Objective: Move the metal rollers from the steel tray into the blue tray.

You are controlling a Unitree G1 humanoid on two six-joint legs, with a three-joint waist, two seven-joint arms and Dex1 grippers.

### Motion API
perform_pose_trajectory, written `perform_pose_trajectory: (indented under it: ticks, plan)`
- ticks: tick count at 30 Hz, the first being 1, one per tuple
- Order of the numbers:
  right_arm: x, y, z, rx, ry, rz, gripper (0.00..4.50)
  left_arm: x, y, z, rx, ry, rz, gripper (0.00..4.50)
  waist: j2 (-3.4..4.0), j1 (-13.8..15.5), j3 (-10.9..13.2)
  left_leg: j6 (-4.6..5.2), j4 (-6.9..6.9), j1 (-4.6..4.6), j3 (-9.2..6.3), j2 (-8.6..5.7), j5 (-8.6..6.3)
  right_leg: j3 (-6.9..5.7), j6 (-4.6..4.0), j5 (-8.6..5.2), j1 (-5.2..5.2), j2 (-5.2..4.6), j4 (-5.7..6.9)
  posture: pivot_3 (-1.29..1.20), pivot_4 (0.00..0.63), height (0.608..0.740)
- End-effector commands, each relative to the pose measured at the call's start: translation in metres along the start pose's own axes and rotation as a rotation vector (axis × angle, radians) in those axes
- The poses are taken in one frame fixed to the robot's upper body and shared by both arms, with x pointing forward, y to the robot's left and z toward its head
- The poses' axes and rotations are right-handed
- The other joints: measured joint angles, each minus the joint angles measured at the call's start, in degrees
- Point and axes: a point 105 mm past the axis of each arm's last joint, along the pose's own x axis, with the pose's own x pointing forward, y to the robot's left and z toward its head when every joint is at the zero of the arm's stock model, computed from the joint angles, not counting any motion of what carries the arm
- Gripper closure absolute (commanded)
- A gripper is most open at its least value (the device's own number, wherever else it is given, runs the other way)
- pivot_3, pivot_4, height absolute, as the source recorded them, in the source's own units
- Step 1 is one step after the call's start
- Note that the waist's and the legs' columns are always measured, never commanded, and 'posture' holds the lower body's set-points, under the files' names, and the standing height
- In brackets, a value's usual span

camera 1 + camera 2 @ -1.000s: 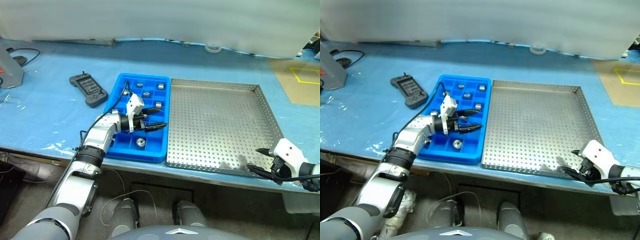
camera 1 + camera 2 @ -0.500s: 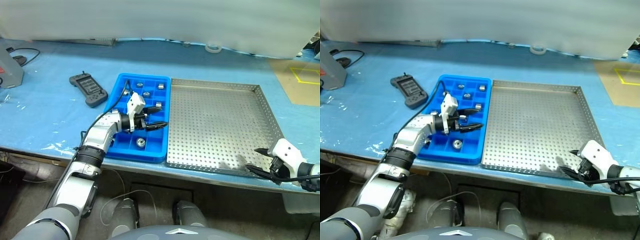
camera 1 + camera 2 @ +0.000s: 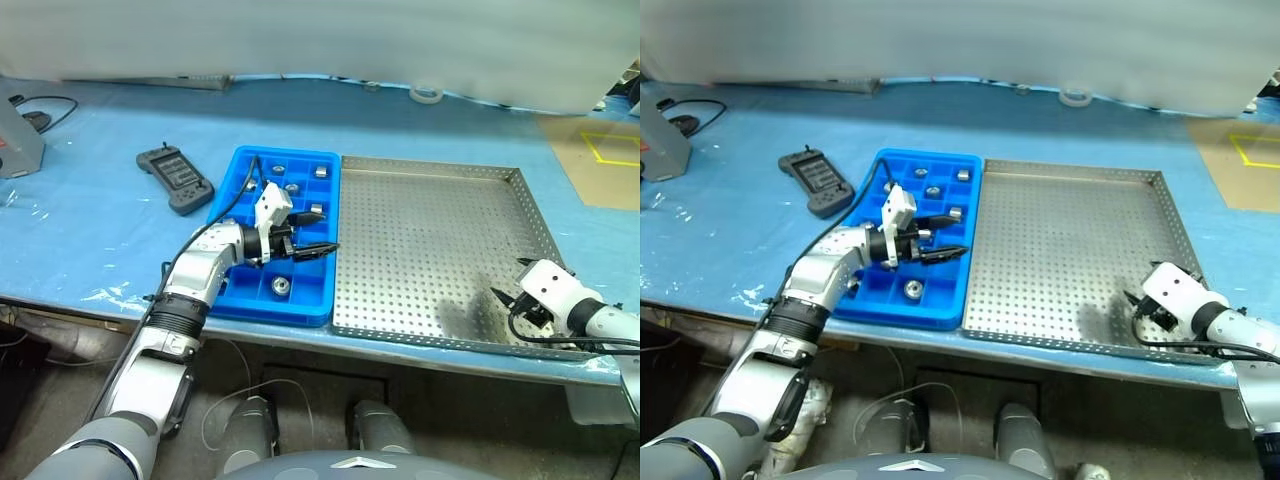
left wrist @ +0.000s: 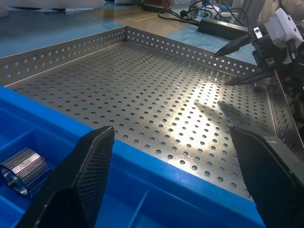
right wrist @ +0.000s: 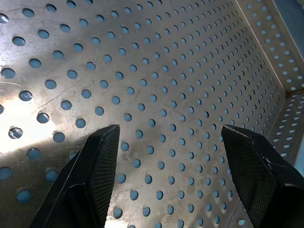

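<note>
- Since a second ago, our right pincer (image 3: 506, 301) has come in from the near edge of the steel tray (image 3: 440, 180) and now sits over its near right corner; our left pincer (image 3: 313, 232) has not shifted.
- Well off to the left of our left pincer, a dark handheld controller (image 3: 177, 178) lies on the light-blue table cover (image 3: 90, 230).
- Our left pincer hangs over the blue tray (image 3: 222, 295), pointing towards the steel tray, its two black fingers (image 4: 78, 173) spread wide with nothing between them.
- We count several metal rollers (image 3: 282, 285) in the blue tray's compartments: one just nearer than the left pincer, one just beyond its fingers (image 3: 316, 209), and more in the far rows (image 3: 322, 172).
- To the right of that pincer, the steel tray lies touching the blue tray's long side; we see no rollers on its perforated floor.
- Our right pincer's fingers (image 5: 92, 180) stand wide apart and empty over bare holes near the tray's rim.
- Far beyond both pincers, a white tape ring (image 3: 427, 95) lies on the cover.
</note>
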Motion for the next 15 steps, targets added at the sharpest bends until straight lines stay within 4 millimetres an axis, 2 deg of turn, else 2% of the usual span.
perform_pose_trajectory:
  ticks: [1, 7, 11, 13, 15]
  plan:
    - [-0.003, -0.003, 0.012, 0.023, -0.063, -0.019, 0.93, 0.003, -0.005, 0.012, 0.034, -0.026, -0.016, 0.43, 0.00, -0.1, 0.0, 0.01, 0.01, -0.01, 0.00, 0.00, -0.01, 0.00, 0.00, 0.00, 0.00, 0.00, 0.00, -0.31, 0.150, 0.740]
    - [-0.008, -0.019, 0.031, 0.247, -0.151, -0.035, 0.93, 0.007, -0.009, 0.014, 0.030, -0.030, -0.026, 0.43, 0.06, -0.1, 0.0, 0.01, 0.05, 0.03, 0.02, 0.00, -0.02, 0.03, 0.00, 0.00, 0.01, -0.01, 0.02, -0.31, 0.150, 0.740]
    - [-0.021, -0.032, 0.043, 0.178, -0.150, 0.051, 0.93, 0.008, -0.010, 0.014, 0.030, -0.029, -0.035, 0.43, 0.12, 0.0, 0.1, 0.01, 0.07, 0.01, 0.03, 0.00, -0.03, 0.04, -0.01, 0.00, 0.02, -0.01, 0.00, -0.32, 0.150, 0.740]
    - [-0.030, -0.036, 0.037, 0.117, -0.081, 0.122, 0.93, 0.009, -0.011, 0.014, 0.029, -0.030, -0.037, 0.43, 0.13, 0.1, 0.1, 0.03, 0.06, -0.02, 0.03, 0.00, -0.04, 0.03, -0.01, 0.00, 0.02, -0.01, -0.03, -0.32, 0.150, 0.740]
    - [-0.041, -0.035, 0.024, 0.127, -0.010, 0.194, 0.93, 0.010, -0.012, 0.013, 0.027, -0.031, -0.038, 0.43, 0.11, 0.2, 0.1, 0.06, 0.05, -0.04, 0.03, -0.01, -0.06, 0.02, -0.01, 0.00, 0.02, -0.02, -0.05, -0.31, 0.150, 0.740]
